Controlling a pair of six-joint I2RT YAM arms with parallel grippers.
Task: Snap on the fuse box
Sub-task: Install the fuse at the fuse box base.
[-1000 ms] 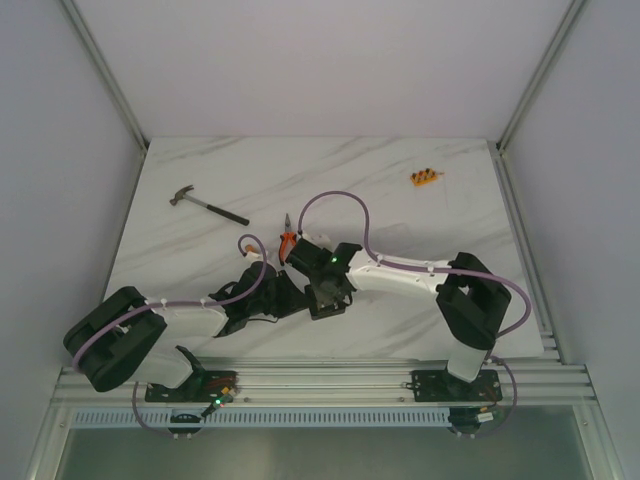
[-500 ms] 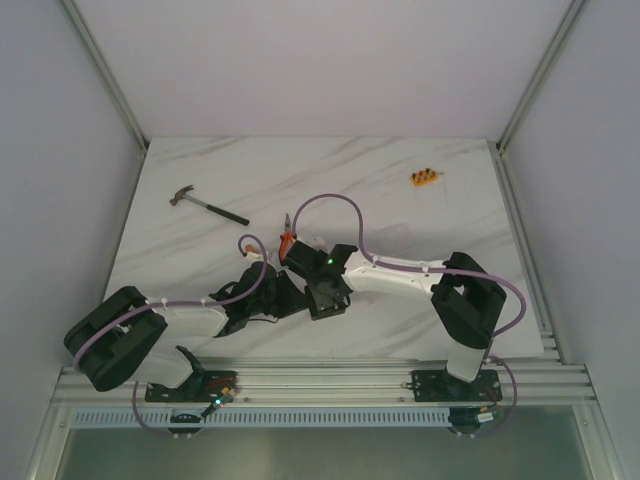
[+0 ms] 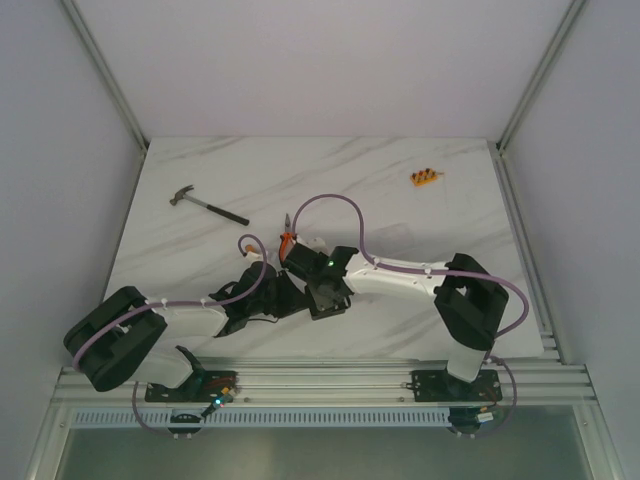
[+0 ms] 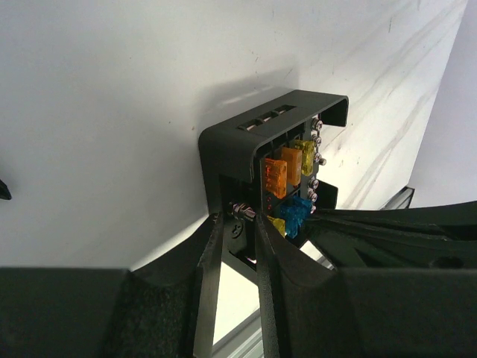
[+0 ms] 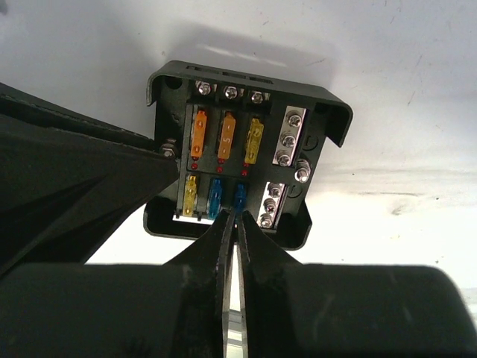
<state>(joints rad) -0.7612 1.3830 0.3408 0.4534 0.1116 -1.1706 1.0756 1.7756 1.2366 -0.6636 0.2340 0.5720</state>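
Note:
The fuse box (image 5: 313,101) is a black square box lying open side up, with orange, yellow and blue fuses in rows and no lid on it. My left gripper (image 4: 238,220) is shut on the box's side wall (image 4: 231,145), one finger on each face of it. My right gripper (image 5: 237,212) comes in over the near edge. Its jaws are together but for a thin slit, and the tips touch the near end of a blue fuse (image 5: 240,195). From above, both grippers meet at mid-table and hide the box.
Orange-handled pliers (image 3: 287,238) lie just behind the two wrists. A hammer (image 3: 205,205) rests at the back left. A small orange strip of fuses (image 3: 425,178) sits at the back right. The left gripper's fingers (image 5: 74,171) fill the left side of the right wrist view.
The right arm has edged slightly to the left. The left arm holds still.

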